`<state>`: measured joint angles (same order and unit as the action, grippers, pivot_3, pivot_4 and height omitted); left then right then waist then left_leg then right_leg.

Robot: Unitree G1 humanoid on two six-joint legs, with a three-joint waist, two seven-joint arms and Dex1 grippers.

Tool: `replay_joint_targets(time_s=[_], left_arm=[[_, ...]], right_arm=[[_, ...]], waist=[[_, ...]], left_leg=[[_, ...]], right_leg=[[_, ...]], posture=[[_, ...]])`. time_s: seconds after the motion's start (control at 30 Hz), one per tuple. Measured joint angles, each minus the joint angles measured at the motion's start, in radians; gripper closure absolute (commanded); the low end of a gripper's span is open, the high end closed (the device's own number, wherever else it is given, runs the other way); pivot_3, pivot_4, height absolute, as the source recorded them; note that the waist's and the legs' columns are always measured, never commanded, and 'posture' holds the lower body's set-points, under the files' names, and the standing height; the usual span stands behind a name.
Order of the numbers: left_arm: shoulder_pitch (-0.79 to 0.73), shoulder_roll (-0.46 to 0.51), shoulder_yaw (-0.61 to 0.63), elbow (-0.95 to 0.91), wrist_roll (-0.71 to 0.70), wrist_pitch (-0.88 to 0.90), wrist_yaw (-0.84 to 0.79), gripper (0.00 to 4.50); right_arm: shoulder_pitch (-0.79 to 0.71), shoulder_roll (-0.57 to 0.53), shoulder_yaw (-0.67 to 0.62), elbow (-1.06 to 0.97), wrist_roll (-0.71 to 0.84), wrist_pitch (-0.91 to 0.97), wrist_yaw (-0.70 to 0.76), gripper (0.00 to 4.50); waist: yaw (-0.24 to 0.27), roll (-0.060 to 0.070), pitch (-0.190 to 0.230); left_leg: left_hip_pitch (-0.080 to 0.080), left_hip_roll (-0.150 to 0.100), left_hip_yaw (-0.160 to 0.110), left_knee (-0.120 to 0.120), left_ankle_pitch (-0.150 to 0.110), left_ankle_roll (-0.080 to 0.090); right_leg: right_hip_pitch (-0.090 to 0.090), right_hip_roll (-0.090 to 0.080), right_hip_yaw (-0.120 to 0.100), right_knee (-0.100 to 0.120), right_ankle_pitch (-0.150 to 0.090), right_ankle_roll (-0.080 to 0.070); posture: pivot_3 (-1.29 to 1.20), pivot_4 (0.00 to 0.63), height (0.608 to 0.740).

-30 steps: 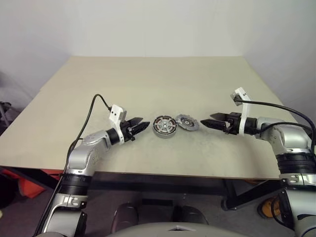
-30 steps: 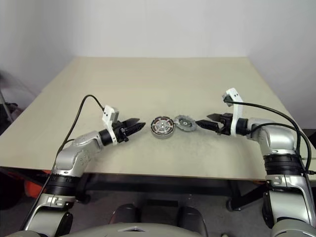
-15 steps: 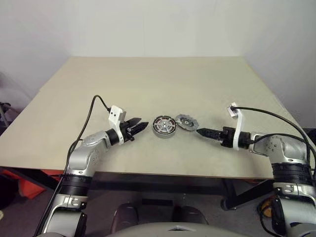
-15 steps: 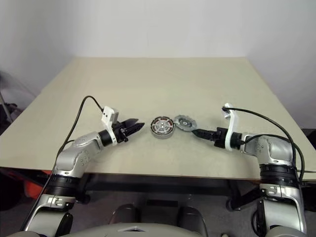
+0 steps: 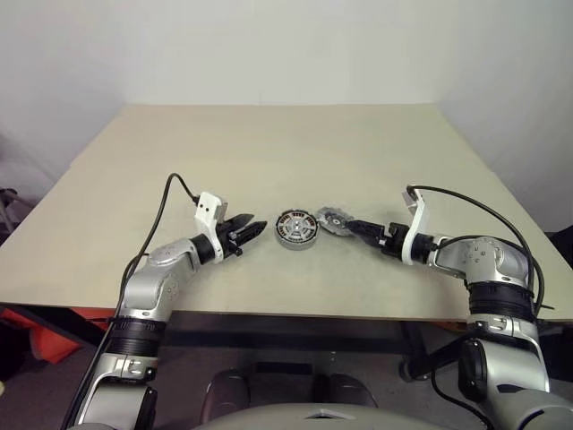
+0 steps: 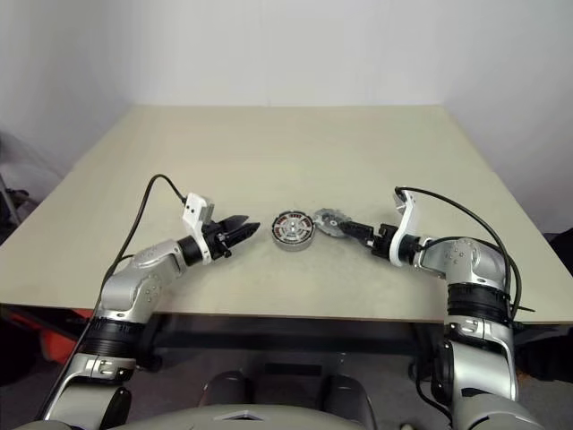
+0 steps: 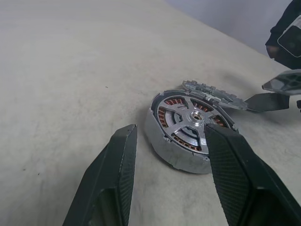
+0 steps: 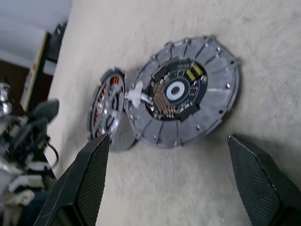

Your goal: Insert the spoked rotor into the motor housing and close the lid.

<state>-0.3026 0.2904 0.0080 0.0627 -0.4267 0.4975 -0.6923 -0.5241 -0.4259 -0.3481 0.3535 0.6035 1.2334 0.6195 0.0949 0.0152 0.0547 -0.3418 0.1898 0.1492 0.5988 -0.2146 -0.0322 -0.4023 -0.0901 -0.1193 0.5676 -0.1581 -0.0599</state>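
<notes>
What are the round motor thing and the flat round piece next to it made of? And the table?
The motor housing looks like shiny silver metal, since light glints on its rim; the orange-brown bits inside look like copper wire. The lid looks like duller grey metal with ridges and small screws, and a dark centre that may be a circuit board. The table has a matte beige top, maybe laminate; hard to tell.

- Motor housing (image 7: 181,129): near wall partly hidden behind the left gripper's finger (image 7: 235,174) in the left wrist view; far rim covered by the lid.
- Lid (image 8: 186,92): edge nearest the housing overlaps it, contact unclear; underside hidden.
- Spoked rotor (image 7: 190,117): seated depth inside the housing cannot be told.
- Right gripper (image 5: 358,226): fingertips beside the lid, too small in the head views to tell whether they touch it.
- Both wrist views: finger bases cut off by the picture's edge.
</notes>
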Motion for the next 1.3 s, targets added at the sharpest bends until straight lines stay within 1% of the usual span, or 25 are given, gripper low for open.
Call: replay_joint_targets(time_s=[0.27,0.43,0.67,0.87,1.07,1.3], left_arm=[[0.015,0.001,0.000,-0.003,0.004,-0.010,0.010,2.10],[0.031,0.002,0.000,-0.009,0.008,-0.019,0.017,2.10],[0.032,0.002,0.000,-0.021,0.010,-0.021,0.022,2.10],[0.032,0.001,0.000,-0.026,0.011,-0.022,0.025,2.10],[0.036,0.002,0.000,-0.029,0.011,-0.022,0.025,2.10],[0.036,0.001,0.000,-0.029,0.011,-0.022,0.025,2.10]], right_arm=[[-0.030,0.039,-0.027,0.026,0.005,0.007,-0.058,0.01],[-0.048,0.067,-0.032,0.029,0.005,0.015,-0.082,0.01],[-0.078,0.120,-0.029,0.039,0.009,0.024,-0.102,0.01],[-0.091,0.141,-0.021,0.050,0.008,0.004,-0.110,0.01],[-0.095,0.148,-0.014,0.055,0.013,-0.026,-0.110,0.01],[-0.108,0.154,-0.010,-0.030,0.071,-0.008,-0.074,0.01]], waist=[[-0.004,0.000,0.000],[-0.006,0.000,0.000],[0.000,0.001,-0.001],[0.002,0.001,-0.001],[0.002,0.001,-0.001],[0.002,0.001,-0.001]], left_leg=[[0.003,0.004,0.000,0.000,0.001,-0.001],[0.003,0.013,0.000,-0.002,0.001,-0.002],[0.001,0.012,0.000,-0.005,0.000,-0.001],[-0.001,0.010,0.001,-0.005,-0.002,-0.005],[-0.001,0.010,0.001,-0.005,-0.002,-0.006],[-0.001,0.011,0.000,-0.005,-0.002,-0.006]], right_leg=[[0.002,-0.001,-0.011,-0.004,0.000,0.000],[0.005,0.000,-0.019,-0.013,0.000,0.000],[0.003,0.000,-0.016,-0.011,0.000,-0.001],[0.000,-0.001,-0.011,-0.002,-0.001,-0.003],[-0.001,-0.001,-0.011,0.001,-0.002,-0.005],[-0.001,-0.001,-0.011,0.001,-0.002,-0.005]], posture=[[0.00,0.000,0.740],[0.00,0.000,0.740],[0.00,0.000,0.740],[0.00,0.000,0.740],[0.00,0.000,0.740],[0.00,0.000,0.740]])
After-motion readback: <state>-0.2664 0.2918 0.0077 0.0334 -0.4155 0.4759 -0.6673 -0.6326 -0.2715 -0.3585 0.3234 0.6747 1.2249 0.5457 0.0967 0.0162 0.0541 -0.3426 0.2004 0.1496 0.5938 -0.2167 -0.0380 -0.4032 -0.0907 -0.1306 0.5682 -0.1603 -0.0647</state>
